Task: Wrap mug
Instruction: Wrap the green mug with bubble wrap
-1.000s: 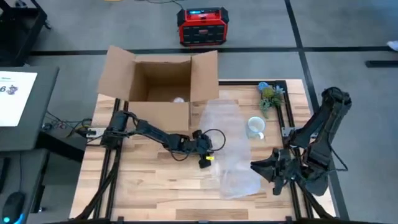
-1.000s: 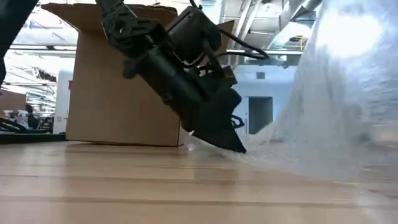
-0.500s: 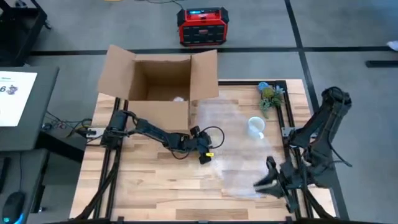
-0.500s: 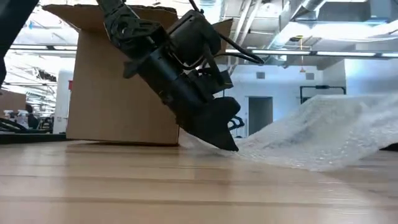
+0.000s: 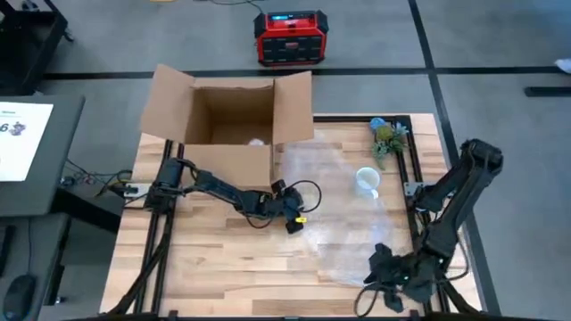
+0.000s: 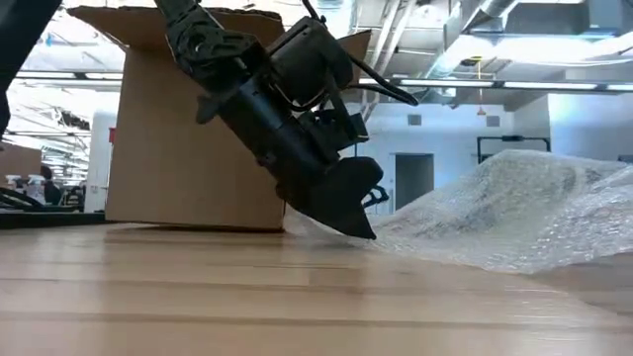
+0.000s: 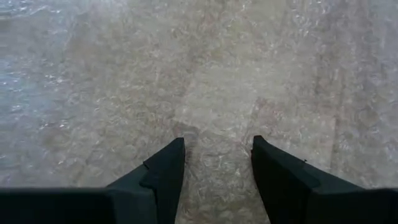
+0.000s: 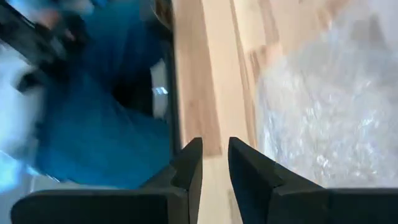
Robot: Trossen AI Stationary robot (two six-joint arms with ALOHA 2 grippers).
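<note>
Left gripper (image 7: 216,163) parted over bubble wrap (image 7: 205,81); right gripper (image 8: 214,163) nearly closed, empty.

The left jaws stand apart, tips down on the sheet, with nothing between them but the wrap under them. The right jaws show a narrow gap, hovering over the table (image 8: 211,74) edge just beside the wrap's near corner. The white mug (image 5: 367,182) stands upright beside the wrap, beyond both grippers, nearer the cardboard box (image 5: 227,120).

Clear, dimpled plastic bubble wrap (image 5: 335,223) on pale planked wood table (image 5: 214,259); matt brown cardboard box (image 5: 227,116).
</note>
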